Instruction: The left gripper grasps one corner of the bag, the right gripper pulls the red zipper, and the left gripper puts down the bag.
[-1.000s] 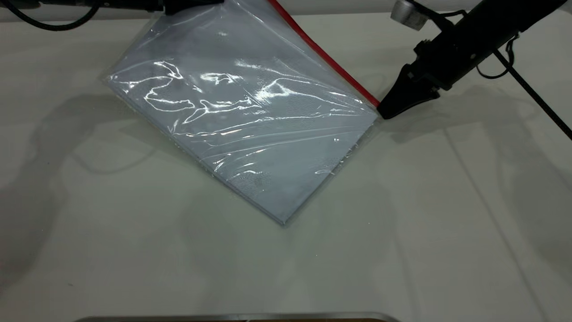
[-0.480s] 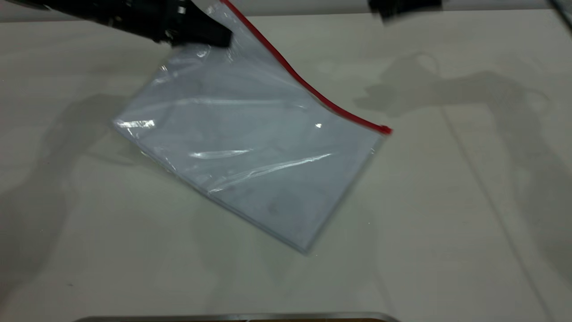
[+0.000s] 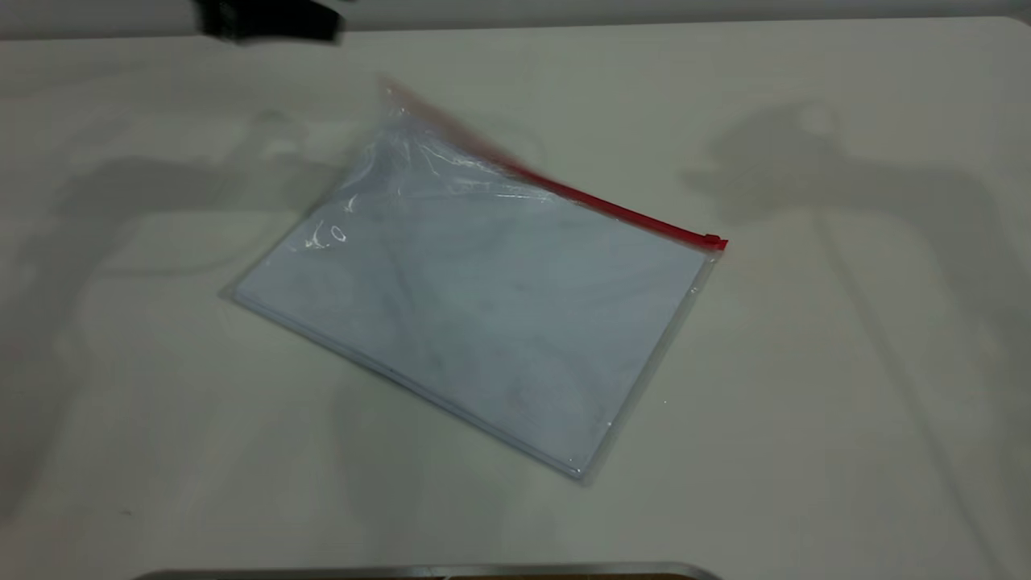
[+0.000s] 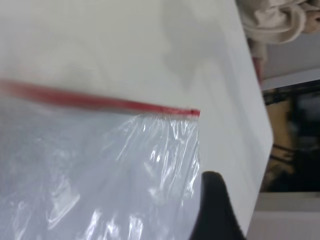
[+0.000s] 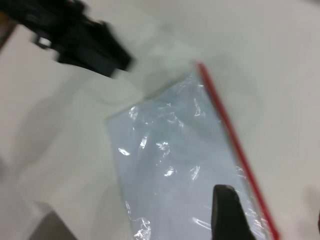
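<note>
The bag [image 3: 483, 314], a clear pouch with white sheets inside, lies on the table, free of both grippers. Its far corner [image 3: 395, 97] is blurred and slightly raised. The red zipper [image 3: 620, 211] runs along the far long edge, with the slider tab [image 3: 713, 241] at its right end. My left gripper [image 3: 266, 20] is at the far left edge of the table, away from the bag; it also shows in the right wrist view [image 5: 82, 40]. One of its fingers [image 4: 215, 210] hangs beside the bag's wrinkled film [image 4: 100, 175]. My right gripper is outside the exterior view; its finger [image 5: 226, 212] is above the bag [image 5: 175, 165] beside the zipper [image 5: 235, 150].
The pale table [image 3: 846, 362] extends around the bag on all sides. A metal rim [image 3: 427, 570] lies along the near edge. The table's edge [image 4: 260, 125] and clutter beyond it show in the left wrist view.
The right gripper left the zipper end and rose out of the exterior view. The left gripper lowered the held corner, let go and drew back to the far left. The bag settled onto the table.
</note>
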`<state>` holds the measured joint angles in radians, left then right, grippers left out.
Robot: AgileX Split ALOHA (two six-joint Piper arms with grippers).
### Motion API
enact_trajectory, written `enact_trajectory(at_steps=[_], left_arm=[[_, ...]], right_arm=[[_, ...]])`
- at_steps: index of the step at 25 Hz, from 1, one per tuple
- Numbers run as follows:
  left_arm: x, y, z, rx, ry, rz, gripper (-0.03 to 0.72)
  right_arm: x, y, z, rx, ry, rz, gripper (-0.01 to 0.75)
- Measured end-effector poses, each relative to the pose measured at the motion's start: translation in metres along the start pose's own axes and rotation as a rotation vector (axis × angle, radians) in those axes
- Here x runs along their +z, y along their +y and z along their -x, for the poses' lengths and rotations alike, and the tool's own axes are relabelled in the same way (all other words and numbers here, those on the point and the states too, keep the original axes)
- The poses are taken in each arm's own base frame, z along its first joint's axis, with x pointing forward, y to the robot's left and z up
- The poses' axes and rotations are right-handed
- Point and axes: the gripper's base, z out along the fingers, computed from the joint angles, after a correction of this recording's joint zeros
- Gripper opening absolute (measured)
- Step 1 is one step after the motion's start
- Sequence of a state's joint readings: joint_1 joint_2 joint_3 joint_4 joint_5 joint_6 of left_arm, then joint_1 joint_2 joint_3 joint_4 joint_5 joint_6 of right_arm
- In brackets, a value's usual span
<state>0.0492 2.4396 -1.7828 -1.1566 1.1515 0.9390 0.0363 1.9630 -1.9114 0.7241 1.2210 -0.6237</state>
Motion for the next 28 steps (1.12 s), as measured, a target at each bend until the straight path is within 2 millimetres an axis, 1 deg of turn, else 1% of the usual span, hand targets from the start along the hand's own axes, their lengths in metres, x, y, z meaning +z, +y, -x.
enact_trajectory(at_steps=[2, 3, 4, 5, 7, 9, 11, 13, 14, 16, 17, 20, 21, 23, 24, 26, 28], left_arm=[[-0.021, -0.021, 0.005, 0.022, 0.041, 0.072, 0.537], [-0.03, -0.032, 0.006, 0.034, 0.068, 0.117, 0.528], [-0.038, -0.042, 0.007, 0.031, 0.095, 0.171, 0.521], [-0.048, -0.055, 0.009, 0.029, 0.105, 0.22, 0.518], [-0.067, -0.079, 0.01, 0.041, 0.134, 0.339, 0.516], [-0.087, -0.11, 0.011, 0.06, 0.133, 0.453, 0.516], [-0.103, -0.139, 0.01, 0.088, 0.124, 0.556, 0.516], [-0.117, -0.17, 0.008, 0.112, 0.096, 0.635, 0.516], [-0.121, -0.182, 0.005, 0.124, 0.089, 0.67, 0.516], [-0.128, -0.209, -0.003, 0.144, 0.07, 0.72, 0.516], [-0.13, -0.22, -0.01, 0.155, 0.067, 0.737, 0.516], [-0.13, -0.244, -0.036, 0.159, 0.078, 0.743, 0.516], [-0.129, -0.248, -0.046, 0.15, 0.088, 0.739, 0.516], [-0.125, -0.251, -0.068, 0.123, 0.117, 0.729, 0.516], [-0.123, -0.25, -0.08, 0.106, 0.139, 0.725, 0.516], [-0.118, -0.245, -0.105, 0.061, 0.182, 0.717, 0.516], [-0.113, -0.239, -0.134, 0.015, 0.232, 0.708, 0.516]], right_arm=[[-0.034, 0.028, 0.004, -0.005, -0.029, -0.066, 0.462], [-0.047, 0.04, 0.004, -0.005, -0.041, -0.087, 0.462], [-0.061, 0.055, 0.001, -0.018, -0.054, -0.104, 0.462], [-0.073, 0.071, -0.004, -0.034, -0.061, -0.118, 0.462], [-0.089, 0.098, -0.018, -0.064, -0.057, -0.127, 0.462], [-0.104, 0.121, -0.038, -0.083, -0.049, -0.133, 0.462], [-0.116, 0.133, -0.06, -0.061, -0.044, -0.154, 0.462], [-0.126, 0.141, -0.085, -0.033, -0.022, -0.208, 0.462], [-0.129, 0.143, -0.097, -0.013, -0.011, -0.233, 0.462], [-0.133, 0.145, -0.126, 0.024, 0.026, -0.289, 0.462], [-0.135, 0.147, -0.139, 0.041, 0.037, -0.312, 0.462], [-0.128, 0.144, -0.188, 0.106, 0.12, -0.386, 0.462], [-0.126, 0.143, -0.203, 0.127, 0.143, -0.405, 0.462], [-0.119, 0.141, -0.239, 0.156, 0.198, -0.443, 0.46], [-0.115, 0.14, -0.256, 0.17, 0.215, -0.455, 0.459], [-0.109, 0.14, -0.283, 0.194, 0.226, -0.477, 0.457], [-0.105, 0.14, -0.307, 0.214, 0.215, -0.493, 0.456]])
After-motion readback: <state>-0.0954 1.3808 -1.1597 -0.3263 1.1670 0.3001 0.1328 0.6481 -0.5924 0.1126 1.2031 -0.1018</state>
